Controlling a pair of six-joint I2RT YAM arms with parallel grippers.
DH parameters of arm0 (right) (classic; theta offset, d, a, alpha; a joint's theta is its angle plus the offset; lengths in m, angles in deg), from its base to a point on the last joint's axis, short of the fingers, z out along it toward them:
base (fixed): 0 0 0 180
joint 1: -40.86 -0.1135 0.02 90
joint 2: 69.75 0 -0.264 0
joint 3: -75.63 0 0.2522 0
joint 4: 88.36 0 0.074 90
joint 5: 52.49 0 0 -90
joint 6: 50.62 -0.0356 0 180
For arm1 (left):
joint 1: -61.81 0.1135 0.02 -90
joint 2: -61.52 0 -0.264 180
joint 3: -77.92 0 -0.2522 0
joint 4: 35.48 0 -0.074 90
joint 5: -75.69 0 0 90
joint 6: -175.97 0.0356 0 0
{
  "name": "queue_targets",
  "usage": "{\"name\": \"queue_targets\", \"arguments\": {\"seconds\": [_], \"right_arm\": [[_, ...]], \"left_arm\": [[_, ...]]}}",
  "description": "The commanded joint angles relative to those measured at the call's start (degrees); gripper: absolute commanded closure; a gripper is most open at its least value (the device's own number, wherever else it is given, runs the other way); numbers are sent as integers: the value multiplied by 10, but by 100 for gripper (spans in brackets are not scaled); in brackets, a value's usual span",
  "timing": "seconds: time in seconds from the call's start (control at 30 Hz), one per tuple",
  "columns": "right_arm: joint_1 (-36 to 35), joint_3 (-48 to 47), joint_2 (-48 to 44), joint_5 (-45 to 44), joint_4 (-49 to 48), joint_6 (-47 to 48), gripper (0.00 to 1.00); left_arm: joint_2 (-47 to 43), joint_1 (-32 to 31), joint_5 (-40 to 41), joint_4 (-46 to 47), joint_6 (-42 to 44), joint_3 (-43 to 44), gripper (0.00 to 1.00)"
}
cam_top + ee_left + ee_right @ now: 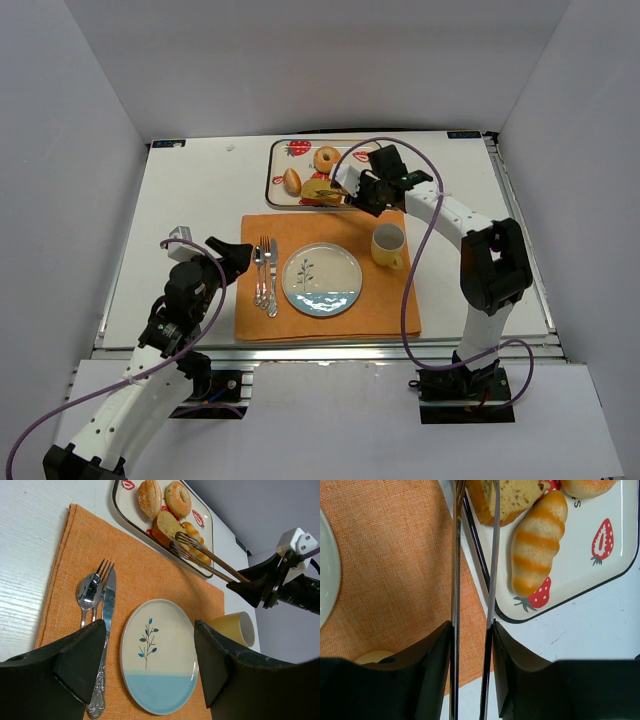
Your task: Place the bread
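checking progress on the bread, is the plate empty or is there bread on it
Empty. The plate shows only its leaf print and blue band; all the bread is on the tray.

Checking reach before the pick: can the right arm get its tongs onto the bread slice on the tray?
Probably yes: the tongs in the right gripper have their tips at the slice, with nothing between.

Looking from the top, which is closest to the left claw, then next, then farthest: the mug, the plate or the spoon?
1. The spoon, just beside the left claw, at the mat's left.
2. The plate, in the mat's middle.
3. The mug, on the mat's right side.
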Motion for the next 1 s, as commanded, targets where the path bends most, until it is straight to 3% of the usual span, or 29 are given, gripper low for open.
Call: {"name": "queue_targets", "arguments": {"seconds": [0.0,0.1,0.23,0.33,0.7,0.97], "right_arm": [[-3,-25,4,-10,-28,12,59],[-4,-21,4,-15,-30,13,65],[-4,-12,-6,-5,-34,11,86],[-3,-2,-39,6,-39,1,93],[-2,78,-195,101,5,-51,96],[-15,223,-329,184,92,-22,94]], "left_arm": [[-1,2,3,5,-2,5,20],[-1,2,3,6,-2,5,20],[-1,2,3,6,-2,7,20],[-1,2,4,3,-2,9,20],[-14,2,9,-6,-1,12,20],[-16,2,9,-2,-1,11,20]]}}
